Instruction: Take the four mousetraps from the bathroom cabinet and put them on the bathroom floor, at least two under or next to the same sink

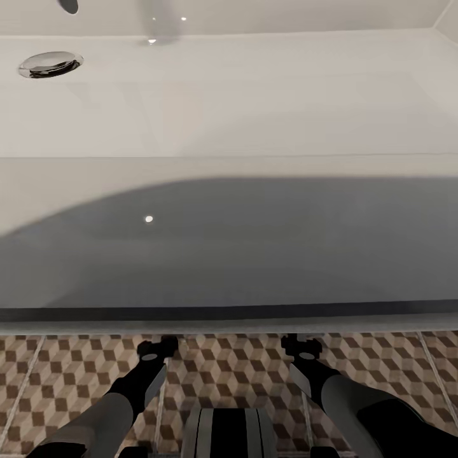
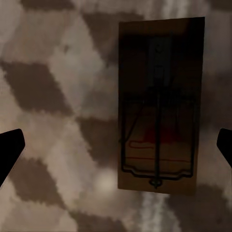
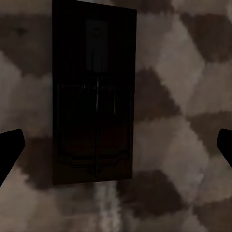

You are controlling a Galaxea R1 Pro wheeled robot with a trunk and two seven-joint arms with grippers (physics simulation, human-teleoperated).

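Mousetrap (image 2: pixel 158 104) lies flat under left claw (image 2: pixel 116 145) (spread wide); bathroom floor (image 2: pixel 53 72) around.

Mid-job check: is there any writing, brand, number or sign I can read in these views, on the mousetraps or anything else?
No readable text in any view.
Mousetrap under the left gripper: a red mark and red lines on the wood, no letters legible.
Mousetrap under the right gripper: too dark to make out any marking.
White basin and bathroom floor: no lettering, only the cube tile pattern.
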